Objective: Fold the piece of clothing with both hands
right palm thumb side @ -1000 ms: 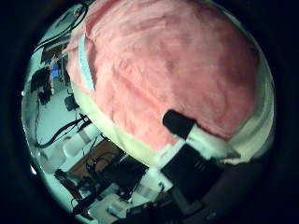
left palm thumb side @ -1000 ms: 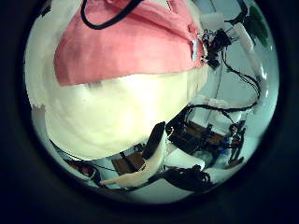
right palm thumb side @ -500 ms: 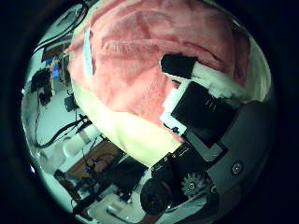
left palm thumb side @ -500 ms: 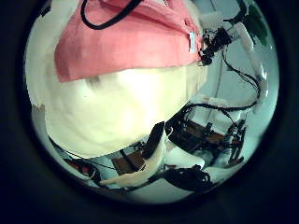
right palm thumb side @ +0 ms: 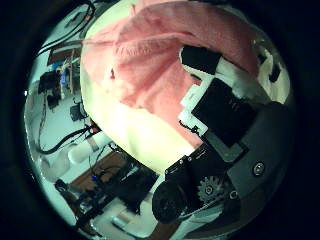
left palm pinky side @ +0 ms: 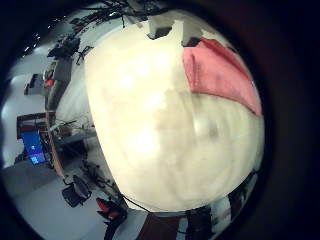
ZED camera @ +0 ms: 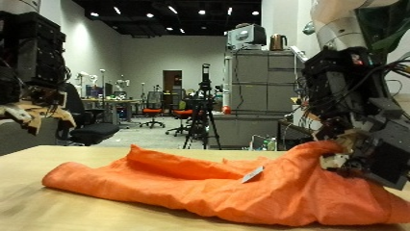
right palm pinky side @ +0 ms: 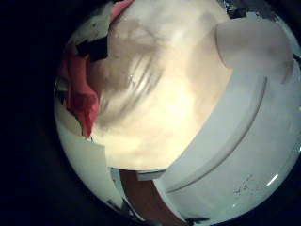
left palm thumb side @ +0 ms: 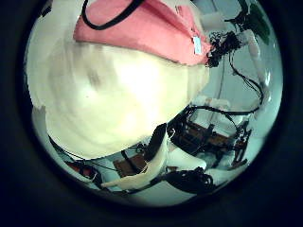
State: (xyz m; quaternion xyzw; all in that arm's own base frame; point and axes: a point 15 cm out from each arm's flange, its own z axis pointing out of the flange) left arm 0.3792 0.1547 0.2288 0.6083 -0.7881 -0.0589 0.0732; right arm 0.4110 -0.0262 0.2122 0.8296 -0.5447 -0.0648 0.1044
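In the outside view an orange garment (ZED camera: 192,183) lies crumpled on the wooden table (ZED camera: 26,207), with a white label (ZED camera: 252,174) near its middle. My right hand (ZED camera: 352,120) is down at one end of the garment, with fingers curled into a lifted fold of the cloth. The right thumb side palm view shows its fingers (right palm thumb side: 215,95) bent over the garment (right palm thumb side: 160,50). My left hand (ZED camera: 32,58) hangs raised above the other end, away from the cloth. The left thumb side palm view shows the garment (left palm thumb side: 142,33) beyond bare table (left palm thumb side: 104,104), and nothing held.
The left little finger side palm view shows mostly bare table (left palm pinky side: 150,130) with the garment's edge (left palm pinky side: 220,75). The right little finger side palm view shows table (right palm pinky side: 160,85) and a strip of garment (right palm pinky side: 80,89). A grey cabinet (ZED camera: 256,96) and a tripod (ZED camera: 203,106) stand behind the table.
My right hand's fingers have curled in over the garment. In the left thumb side palm view the garment now fills less of the picture, as it has been drawn away from that hand.
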